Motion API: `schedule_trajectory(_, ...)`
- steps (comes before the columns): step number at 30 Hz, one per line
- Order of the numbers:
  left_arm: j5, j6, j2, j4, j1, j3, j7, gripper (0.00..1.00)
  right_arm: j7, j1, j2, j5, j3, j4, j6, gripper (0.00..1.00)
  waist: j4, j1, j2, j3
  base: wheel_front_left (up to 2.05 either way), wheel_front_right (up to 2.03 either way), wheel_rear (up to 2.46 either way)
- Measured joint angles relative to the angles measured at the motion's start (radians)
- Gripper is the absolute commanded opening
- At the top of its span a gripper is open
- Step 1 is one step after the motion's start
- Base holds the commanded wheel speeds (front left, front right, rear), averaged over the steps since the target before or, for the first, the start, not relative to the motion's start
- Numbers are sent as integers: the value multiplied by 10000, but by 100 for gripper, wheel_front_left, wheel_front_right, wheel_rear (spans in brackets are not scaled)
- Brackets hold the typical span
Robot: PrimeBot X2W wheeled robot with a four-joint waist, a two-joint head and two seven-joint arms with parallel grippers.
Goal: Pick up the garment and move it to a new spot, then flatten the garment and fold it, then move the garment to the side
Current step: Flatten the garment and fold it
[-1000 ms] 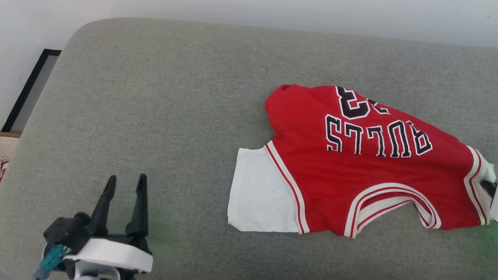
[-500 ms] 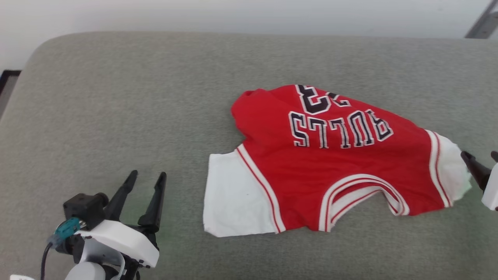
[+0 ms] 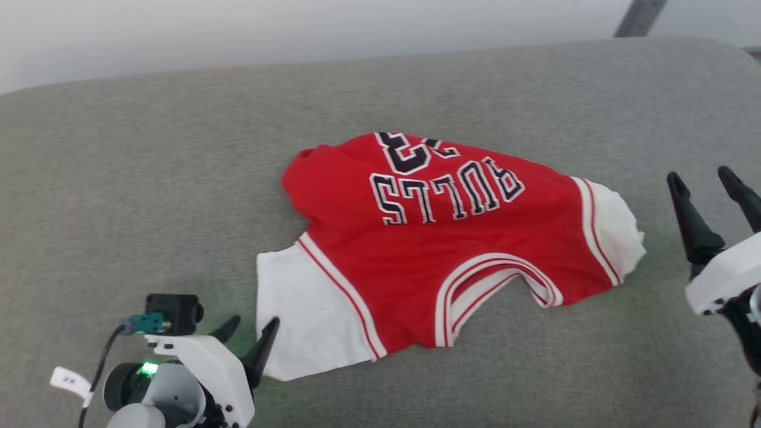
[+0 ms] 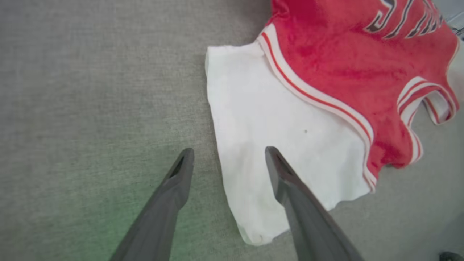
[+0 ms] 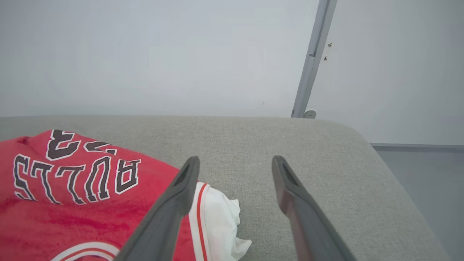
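The garment (image 3: 452,249) lies rumpled on a wide grey cushion (image 3: 148,178), near its middle in the head view. Its black lettering is upside down to us and its striped neckline is turned toward us. The left sleeve (image 4: 275,145) spreads flat and white on the cushion; the right sleeve (image 3: 621,232) is bunched up.

We hold our left gripper (image 3: 254,321) at the near corner of the left sleeve, fingers apart. In the left wrist view one finger is over bare cushion and the other over the white cloth, with the sleeve's edge running between them. We cannot tell whether they touch the cloth.

Our right gripper (image 3: 697,173) is just beyond the right sleeve and apart from it, fingers spread, with bare cushion showing between them.

Behind the cushion rises a pale wall (image 5: 145,54). A grey post (image 5: 313,58) stands against it past the cushion's rounded far corner, and grey floor (image 5: 427,174) shows beside that corner.
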Motion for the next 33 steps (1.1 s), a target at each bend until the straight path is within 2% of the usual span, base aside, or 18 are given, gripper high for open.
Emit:
schedule_trajectory(3, -23, 278, 52, 29, 6, -146, 796, 100, -848, 34, 257, -431, 92, -59, 0, 100, -250, 0, 0, 62, 0, 0, 0)
schedule_trajectory(4, -25, 489, 125, 46, 4, -215, 1294, 100, -1417, 34, 479, -721, 61, -69, 0, 100, -392, 1, 0, 122, 0, 0, 0)
schedule_trajectory(7, 44, 788, 303, 8, -76, -284, 1889, 100, -2190, 35, 765, -1099, 150, -69, 0, 100, -584, 0, 0, 231, 0, 0, 0)
schedule_trajectory(14, 290, 1141, 481, 65, -525, -640, 3018, 99, -3227, 131, 1260, -1542, 151, 217, 0, 100, -815, 0, 1, 432, 0, 0, 0)
schedule_trajectory(15, 445, 1141, 552, 92, -639, -771, 3166, 62, -3308, 149, 1335, -1578, 134, 249, 0, 100, -816, 0, 1, 451, 0, 0, 0)
schedule_trajectory(16, 477, 1141, 573, 150, -732, -805, 3254, 0, -3350, 155, 1390, -1607, 123, 295, 0, 100, -806, 0, 1, 465, 0, 0, 0)
schedule_trajectory(25, 548, 1101, 826, 186, -1183, -926, 3703, 0, -3519, 90, 1482, -1565, 236, 491, 0, 100, -595, 0, 1, 478, 0, 0, 0)
schedule_trajectory(27, 546, 1154, 1124, 107, -1206, -708, 3747, 0, -3515, 92, 1440, -1538, 203, 485, 0, 100, -513, 0, 0, 474, 0, 0, 0)
schedule_trajectory(33, 577, 1300, 2550, 61, -1225, 173, 3852, 0, -3421, 76, 1377, -1467, 267, 477, 2, 100, -315, 0, 0, 498, 0, 0, 0)
